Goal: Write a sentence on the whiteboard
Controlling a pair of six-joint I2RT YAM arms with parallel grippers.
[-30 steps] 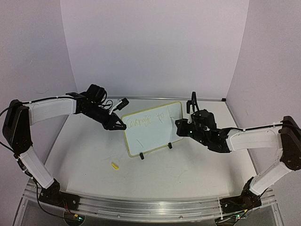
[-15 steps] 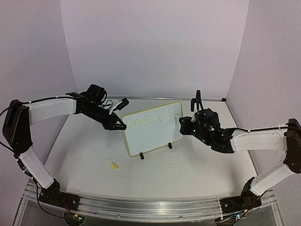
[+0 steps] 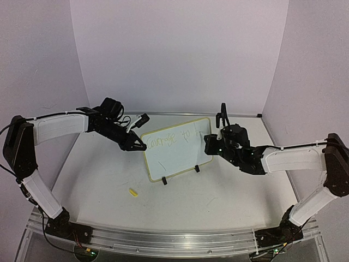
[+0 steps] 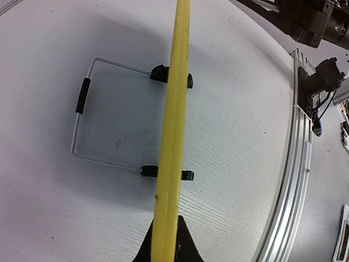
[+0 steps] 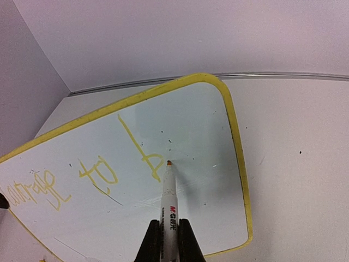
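Observation:
The whiteboard (image 3: 177, 155) stands tilted on two black clip feet (image 3: 164, 182) at mid table. Its yellow frame (image 4: 173, 136) runs up the left wrist view. My left gripper (image 3: 142, 147) is shut on the board's left edge, its fingers (image 4: 188, 245) pinching the frame. My right gripper (image 3: 208, 144) is shut on a white marker (image 5: 169, 199), whose orange tip (image 5: 169, 162) touches the board face beside the last yellow stroke. The sentence (image 5: 98, 174) is yellow cursive along the board's top part, and it also shows in the top view (image 3: 169, 140).
A small yellow marker cap (image 3: 132, 191) lies on the table left of the board's front. A wire stand (image 4: 82, 109) props the board from behind. The aluminium rail (image 3: 174, 240) runs along the near edge. Purple walls close the back and sides.
My right gripper with the marker shifted slightly right at the board's right end, then slightly back left by the last stroke. The left arm and the board have not moved.

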